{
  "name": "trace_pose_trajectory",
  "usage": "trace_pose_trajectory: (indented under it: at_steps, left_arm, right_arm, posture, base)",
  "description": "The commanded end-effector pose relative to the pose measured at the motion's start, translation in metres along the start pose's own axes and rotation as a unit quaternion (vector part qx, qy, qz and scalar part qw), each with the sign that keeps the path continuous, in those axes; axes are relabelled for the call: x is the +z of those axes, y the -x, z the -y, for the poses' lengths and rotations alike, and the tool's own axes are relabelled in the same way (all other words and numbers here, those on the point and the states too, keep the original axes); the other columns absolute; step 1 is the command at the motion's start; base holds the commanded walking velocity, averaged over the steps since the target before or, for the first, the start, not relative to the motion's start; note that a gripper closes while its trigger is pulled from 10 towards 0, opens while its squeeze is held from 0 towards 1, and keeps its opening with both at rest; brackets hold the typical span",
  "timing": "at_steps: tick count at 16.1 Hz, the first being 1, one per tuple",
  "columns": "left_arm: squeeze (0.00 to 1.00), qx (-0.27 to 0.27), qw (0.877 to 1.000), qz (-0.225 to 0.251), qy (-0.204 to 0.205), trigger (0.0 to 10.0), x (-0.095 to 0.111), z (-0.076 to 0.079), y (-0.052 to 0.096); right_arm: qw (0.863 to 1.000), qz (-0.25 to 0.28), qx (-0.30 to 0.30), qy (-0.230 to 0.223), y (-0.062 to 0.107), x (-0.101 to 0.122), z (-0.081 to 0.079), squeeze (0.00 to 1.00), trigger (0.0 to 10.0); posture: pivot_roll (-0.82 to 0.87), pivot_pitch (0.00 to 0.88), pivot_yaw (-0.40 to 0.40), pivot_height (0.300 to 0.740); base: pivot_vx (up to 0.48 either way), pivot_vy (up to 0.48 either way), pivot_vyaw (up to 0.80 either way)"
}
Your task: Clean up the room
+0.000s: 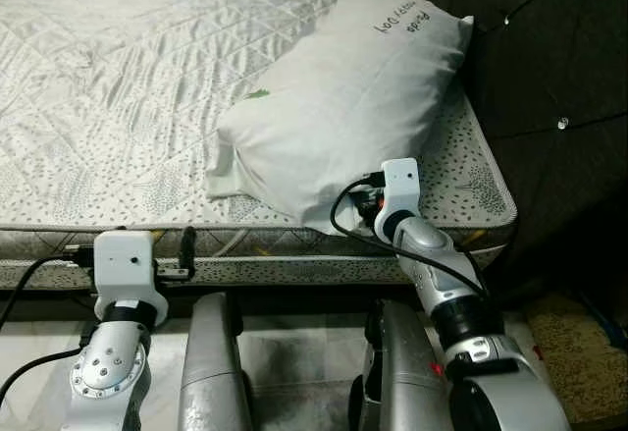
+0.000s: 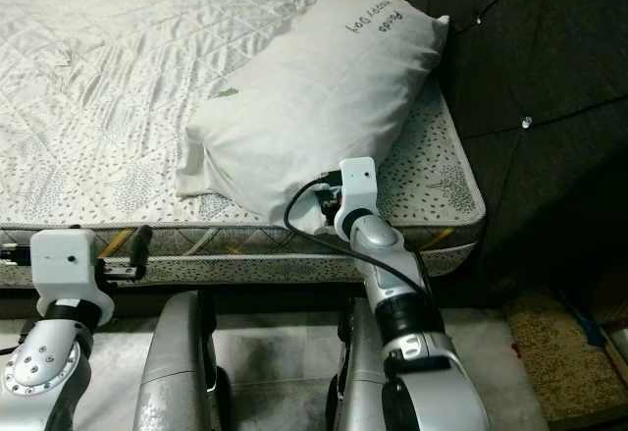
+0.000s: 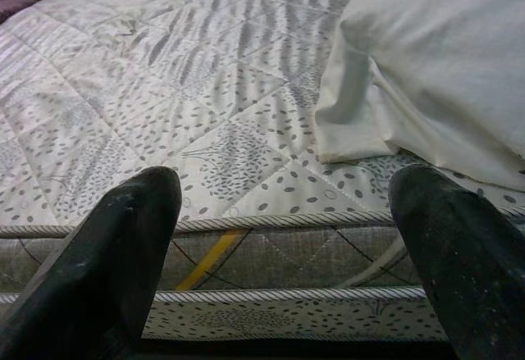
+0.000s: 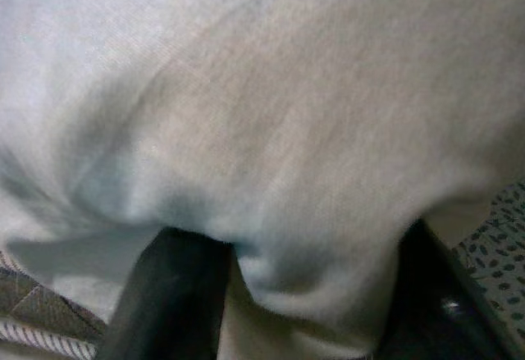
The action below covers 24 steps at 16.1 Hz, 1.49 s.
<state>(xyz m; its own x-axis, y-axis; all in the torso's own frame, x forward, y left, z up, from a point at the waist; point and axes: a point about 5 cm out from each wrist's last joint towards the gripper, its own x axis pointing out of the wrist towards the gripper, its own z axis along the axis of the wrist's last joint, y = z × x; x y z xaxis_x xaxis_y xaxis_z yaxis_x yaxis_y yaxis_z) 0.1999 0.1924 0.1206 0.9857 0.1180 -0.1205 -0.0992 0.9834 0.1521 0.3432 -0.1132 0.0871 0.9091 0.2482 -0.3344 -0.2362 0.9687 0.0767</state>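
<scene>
Pillow point(image 1: 343, 107): white, lying on the mattress point(image 1: 118, 87) near its right front corner.
Right gripper point(image 4: 287, 294): 2 fingers apart, apparently pressing into the pillow's near edge.
Left gripper point(image 3: 287, 262): spread wide, at the mattress's front edge.

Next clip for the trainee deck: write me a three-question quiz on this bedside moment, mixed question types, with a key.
1. True or false: the pillow lies at the mattress corner on the robot's right side.
2. Multiple choice: the right hand is
A) hanging idle by the floor
B) at the pillow's near edge, with fabric bulging between its spread fingers
C) gripping the headboard
3. Short answer: what lies between the left hand's fingers?

Key
1. True.
2. B.
3. Nothing; the fingers stand wide apart in front of the mattress edge, the pillow off to one side.
</scene>
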Motion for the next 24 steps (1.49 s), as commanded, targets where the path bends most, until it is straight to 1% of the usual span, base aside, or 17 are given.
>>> trace_pose_trajectory:
  at_steps: [1,3,5,6,8,9,11,12,13,15,17,18,20,21,22,23,24]
  left_arm:
    - [0.00,0.007,1.000,-0.002,-0.005,10.0,-0.001,-0.001,0.000]
    - [0.00,0.008,1.000,-0.001,-0.002,10.0,-0.002,0.002,-0.002]
    - [0.00,0.008,1.000,0.001,0.000,10.0,-0.002,0.003,-0.004]
    - [0.00,0.009,1.000,-0.006,-0.001,10.0,-0.006,0.003,-0.007]
    - [0.00,0.009,1.000,-0.004,0.003,10.0,-0.007,0.006,-0.011]
    - [0.00,0.009,1.000,-0.001,0.006,10.0,-0.007,0.007,-0.014]
    - [0.00,0.010,1.000,0.003,0.008,10.0,-0.007,0.008,-0.018]
    - [0.00,0.015,1.000,0.005,0.004,10.0,-0.007,0.007,-0.021]
    - [0.00,0.023,1.000,0.004,0.003,10.0,-0.008,0.006,-0.023]
    - [0.00,0.026,1.000,0.000,0.002,10.0,-0.011,0.007,-0.026]
    - [0.00,0.029,1.000,0.007,0.001,10.0,-0.009,0.007,-0.030]
    - [0.00,0.038,0.999,0.009,0.002,10.0,-0.008,0.004,-0.033]
    - [0.00,0.041,0.999,0.008,0.003,10.0,-0.010,0.003,-0.034]
    - [0.00,0.040,0.999,0.008,0.001,10.0,-0.011,0.004,-0.037]
    - [0.00,0.035,0.999,0.011,-0.002,10.0,-0.010,0.007,-0.042]
    - [0.00,0.032,0.999,0.013,-0.001,10.0,-0.010,0.008,-0.044]
    - [0.00,0.028,0.999,0.016,0.000,10.0,-0.008,0.010,-0.045]
  right_arm:
    - [1.000,0.025,-0.007,0.000,-0.003,0.014,0.003,0.00,0.0]
    - [0.999,0.030,-0.014,0.006,-0.006,0.019,0.009,0.00,0.0]
    - [0.998,0.032,-0.046,0.004,-0.009,0.023,0.018,0.00,0.0]
    - [0.996,0.031,-0.078,-0.012,-0.012,0.027,0.025,0.00,0.0]
    - [0.994,0.044,-0.097,-0.013,-0.016,0.041,0.031,0.00,0.0]
    - [0.991,0.065,-0.118,-0.008,-0.017,0.059,0.043,0.00,0.0]
    - [0.985,0.083,-0.149,0.000,-0.014,0.077,0.061,0.00,0.0]
    - [0.979,0.096,-0.179,-0.009,-0.007,0.092,0.083,0.00,0.0]
    - [0.973,0.110,-0.203,-0.014,-0.001,0.102,0.100,0.00,0.0]
    - [0.959,0.125,-0.252,-0.027,0.014,0.112,0.130,0.00,0.0]
    - [0.942,0.137,-0.303,-0.033,0.033,0.115,0.160,0.00,0.0]
    - [0.937,0.150,-0.315,0.003,0.040,0.115,0.168,0.00,0.0]
    - [0.938,0.143,-0.314,0.015,0.040,0.107,0.169,0.00,0.0]
    - [0.943,0.129,-0.307,0.015,0.039,0.092,0.168,0.00,0.0]
    - [0.951,0.104,-0.292,0.012,0.036,0.066,0.162,0.00,0.0]
    - [0.953,0.097,-0.286,0.018,0.035,0.059,0.159,0.00,1.4]
    - [0.956,0.082,-0.280,0.025,0.033,0.051,0.156,0.00,10.0]
  posture:
    - [0.14,0.083,-0.041,0.549]
    - [0.14,0.074,-0.045,0.549]
    - [0.14,0.063,-0.045,0.549]
    - [0.14,0.035,-0.047,0.549]
    - [0.14,0.005,-0.049,0.549]
    - [0.13,0.000,-0.053,0.549]
    - [0.13,0.000,-0.056,0.549]
    - [0.12,0.000,-0.055,0.549]
    - [0.12,0.000,-0.057,0.549]
    - [0.12,0.000,-0.056,0.549]
    - [0.11,0.000,-0.050,0.549]
    - [0.10,0.000,-0.035,0.549]
    - [0.09,0.000,-0.025,0.549]
    - [0.08,0.000,-0.016,0.549]
    - [0.07,0.000,-0.008,0.549]
    - [0.07,0.000,-0.006,0.549]
    - [0.06,0.000,-0.002,0.549]
  base:
    - [0.000,0.000,0.00]
    - [0.000,0.000,0.00]
    - [0.000,0.000,0.00]
    - [0.000,0.000,0.00]
    - [0.000,0.000,0.00]
    - [0.000,0.000,0.00]
    - [0.000,0.000,0.00]
    - [0.000,0.000,0.00]
    - [0.000,0.000,0.00]
    - [0.000,0.000,0.00]
    - [0.000,0.000,0.00]
    - [0.000,0.000,0.00]
    - [0.000,0.000,0.00]
    - [0.000,0.000,0.00]
    - [0.000,0.000,0.00]
    - [0.000,0.000,0.00]
    - [0.000,0.000,0.00]
